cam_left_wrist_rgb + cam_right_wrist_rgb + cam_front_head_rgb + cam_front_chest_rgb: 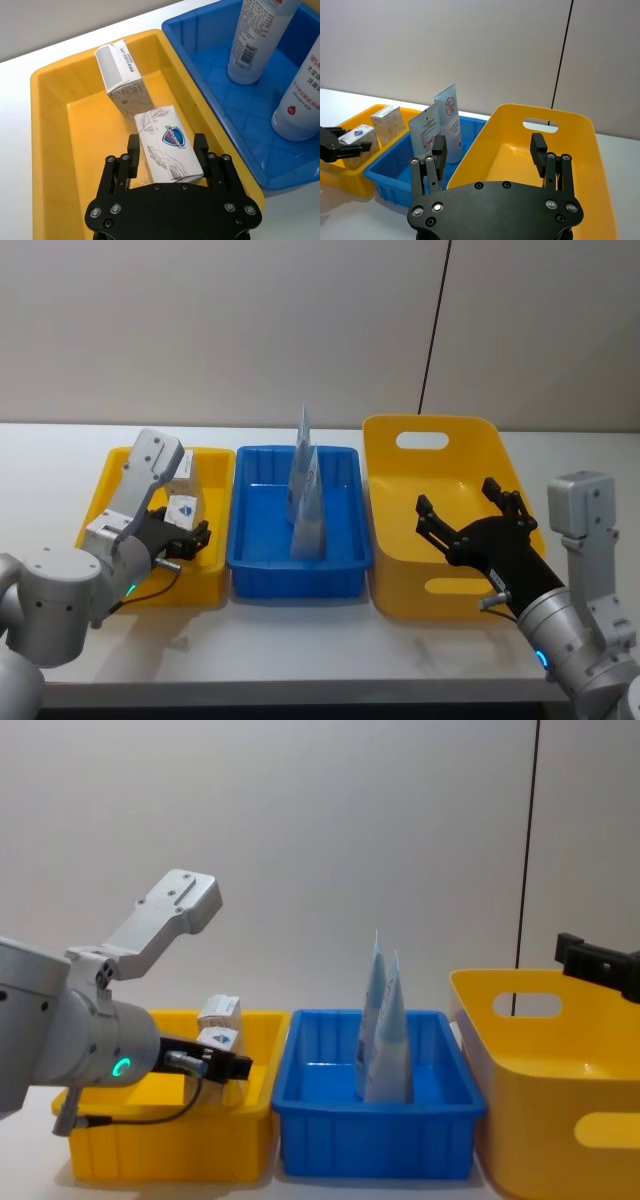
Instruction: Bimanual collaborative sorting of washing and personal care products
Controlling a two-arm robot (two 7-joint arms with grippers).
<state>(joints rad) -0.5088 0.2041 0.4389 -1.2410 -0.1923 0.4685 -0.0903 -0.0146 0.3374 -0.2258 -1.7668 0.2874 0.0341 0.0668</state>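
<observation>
My left gripper (167, 146) is closing on a white soft pack (167, 145) with grey marbled print and a round blue mark, low in the yellow tray (100, 502). A small pale speckled pack (121, 80) stands in that tray just beyond it. Two tall pale-blue tubes (300, 455) (310, 515) stand upright in the blue tray (300, 578). Over the big yellow basket (450, 425), my right gripper (457, 496) hovers open with nothing between its fingers.
The three containers stand side by side on a white table (300, 640): yellow tray left, blue tray in the middle, handled basket right. Bare table runs along the front edge. A grey wall with a black cable (435, 320) stands behind.
</observation>
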